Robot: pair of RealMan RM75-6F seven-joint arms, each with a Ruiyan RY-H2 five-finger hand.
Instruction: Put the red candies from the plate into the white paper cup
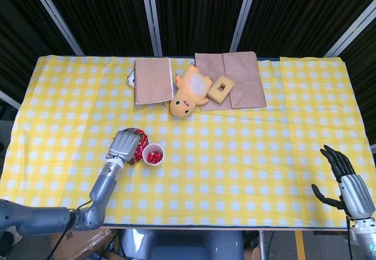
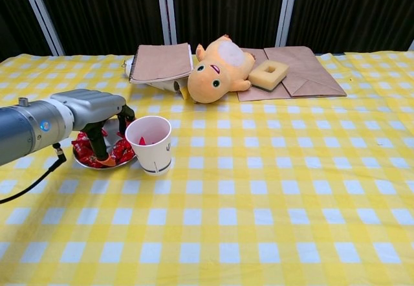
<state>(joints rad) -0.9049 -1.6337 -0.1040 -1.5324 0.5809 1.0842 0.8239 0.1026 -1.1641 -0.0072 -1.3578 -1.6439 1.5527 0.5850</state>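
Red candies [image 2: 86, 149] lie heaped in a small silver plate [image 2: 110, 127] at the front-left of the table, on a yellow-and-white checked cloth [image 2: 272, 189]. The left hand [image 2: 97, 108] sits directly over the plate, palm down, w/ fingers [image 2: 99, 145] reaching down into the pile; the tips touch the wrappers, but whether one is actually pinched can't be told from either view. From the head view the hand [image 1: 124, 144] covers most of the plate [image 1: 141, 133], w/ only a red edge of candies [image 1: 139, 146] showing on the cup side.

The white paper cup [image 2: 150, 143] stands upright just right of the plate, touching or nearly touching its rim. A few red candies are already inside the cup [image 1: 153, 153], seen from above.

Well apart, at the far right front corner, the right hand [image 1: 342, 175] hovers above the cloth, fingers spread and holding nothing.

At the back of the table: a brown notebook [image 2: 160, 61], then a yellow plush toy [image 2: 217, 69] lying on its back beside it, partly on a flat brown paper bag [image 2: 304, 72]. A square yellow sponge w/ a hole in it [image 2: 268, 74] rests on the bag, next to the plush.
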